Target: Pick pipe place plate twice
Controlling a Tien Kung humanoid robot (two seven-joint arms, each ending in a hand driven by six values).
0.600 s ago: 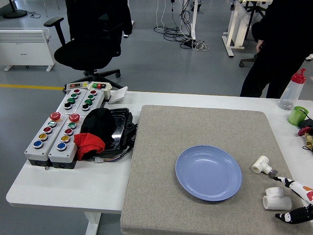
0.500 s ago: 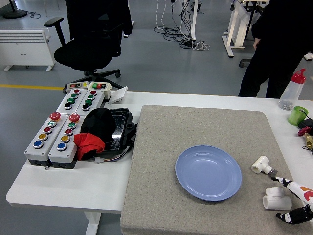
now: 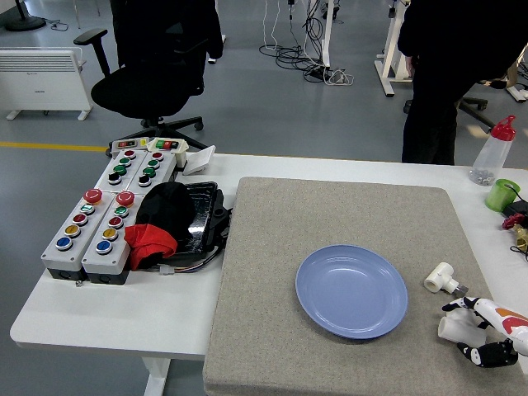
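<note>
Since 0.5 s ago the right hand moved inward, fingers now curled around the white plastic tee pipe fitting on grey felt mat. Round blue plate empty; second white pipe piece lies beside.

Two white pipe fittings: first pipe fitting just beyond right hand, second pipe fitting inside its fingers. One blue plate left of hand. One grey mat. Four button boxes far left of hand. One squeeze bottle, one green cup beyond hand. One person past desk.
</note>
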